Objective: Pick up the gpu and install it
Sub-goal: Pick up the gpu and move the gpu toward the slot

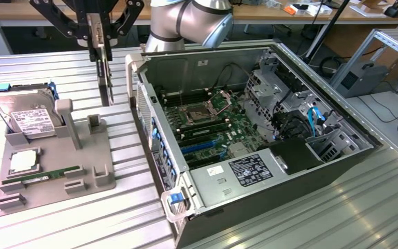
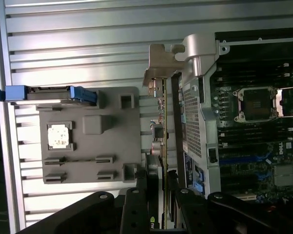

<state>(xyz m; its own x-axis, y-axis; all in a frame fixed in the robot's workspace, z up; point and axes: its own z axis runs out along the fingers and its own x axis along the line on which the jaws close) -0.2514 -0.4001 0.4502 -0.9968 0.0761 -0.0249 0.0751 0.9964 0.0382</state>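
The gripper [image 1: 99, 39] is clamped on the gpu [image 1: 106, 83] — card hanging below it.

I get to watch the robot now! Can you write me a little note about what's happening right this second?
Gripper: shut on the gpu, which hangs edge-down in the air.
Where: the gpu is over the table, between the grey parts holder and the open computer case.
Done: the gpu is picked up and out of the holder.
Left: it is not in the case yet, and nothing is plugged into the motherboard slots near the front.
Also: the hard drive and memory stick sit in the holder.
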